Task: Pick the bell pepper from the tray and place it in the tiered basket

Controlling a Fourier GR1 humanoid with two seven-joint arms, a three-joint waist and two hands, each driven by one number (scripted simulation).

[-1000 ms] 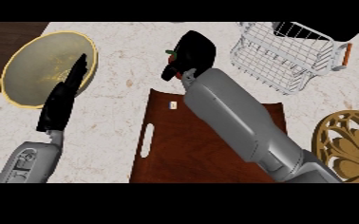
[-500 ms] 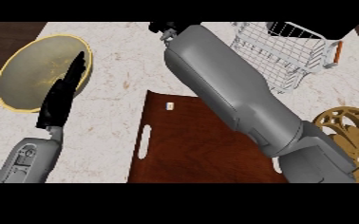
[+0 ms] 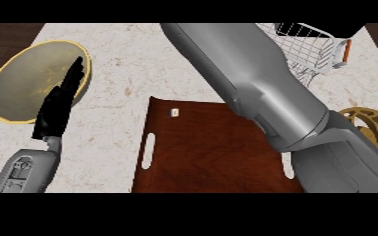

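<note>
The brown tray point(image 3: 210, 155) lies in the middle of the counter, and no bell pepper shows on it or anywhere else. My right forearm point(image 3: 251, 80) rises steeply across the view and leaves at the top edge, so the right hand itself is out of sight. It covers part of the white wire tiered basket point(image 3: 319, 47) at the upper right. My left hand point(image 3: 59, 105) rests at the left with its fingers straight and pointing up, holding nothing.
A yellow-rimmed plate point(image 3: 26, 82) lies at the far left, partly under the left hand's fingers. A small white tag point(image 3: 175, 112) sits on the tray's far left part. A round golden openwork object point(image 3: 363, 117) peeks in at the right edge.
My right arm has lifted up and away toward the basket, and its hand has passed out of the top of the view. The left hand has stayed put.
</note>
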